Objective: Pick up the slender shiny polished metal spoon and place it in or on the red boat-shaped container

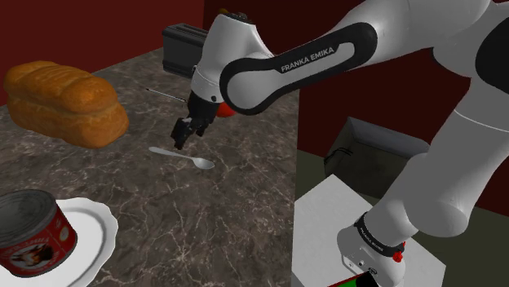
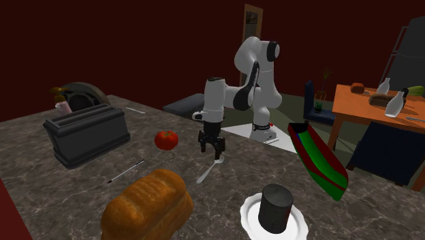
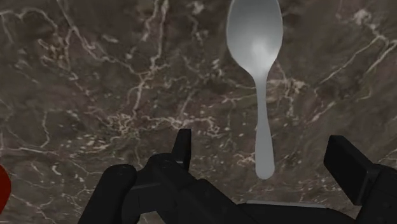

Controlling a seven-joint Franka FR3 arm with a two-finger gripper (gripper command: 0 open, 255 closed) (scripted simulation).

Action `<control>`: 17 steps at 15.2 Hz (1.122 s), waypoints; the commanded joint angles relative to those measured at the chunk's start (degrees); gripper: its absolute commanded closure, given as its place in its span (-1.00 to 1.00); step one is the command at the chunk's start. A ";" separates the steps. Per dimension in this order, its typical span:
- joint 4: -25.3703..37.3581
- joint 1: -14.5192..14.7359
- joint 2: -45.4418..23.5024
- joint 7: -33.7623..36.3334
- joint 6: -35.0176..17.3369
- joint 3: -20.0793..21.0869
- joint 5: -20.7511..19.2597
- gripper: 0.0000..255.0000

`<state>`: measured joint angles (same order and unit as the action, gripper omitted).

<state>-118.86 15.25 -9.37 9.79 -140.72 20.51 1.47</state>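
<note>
The fingers (image 3: 184,145) are held spread above the bench (image 3: 95,76), with nothing pinched; the tail of the spoon (image 3: 262,95) is seen lying between them, untouched, with the bowl pointed away from the hand; the spoon is laid flat on the dark marbled top, just under the fingers in the shoulder view. It is judged to be light, stiff, thin and slippery, so a hold across the narrow handle, near its middle, is favoured over the wide bowl; the fingertips would have to be brought down almost to the stone. A tomato (image 2: 165,140) is set near, a toaster (image 2: 88,133) farther off; the red boat (image 2: 317,157) is found well apart, at the bench's edge on the second exterior view's right.
</note>
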 commanded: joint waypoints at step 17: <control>3.03 2.49 -8.05 2.75 -5.49 -0.52 -3.99 1.00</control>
<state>-115.83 17.73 -17.42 12.54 -146.21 20.00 -2.52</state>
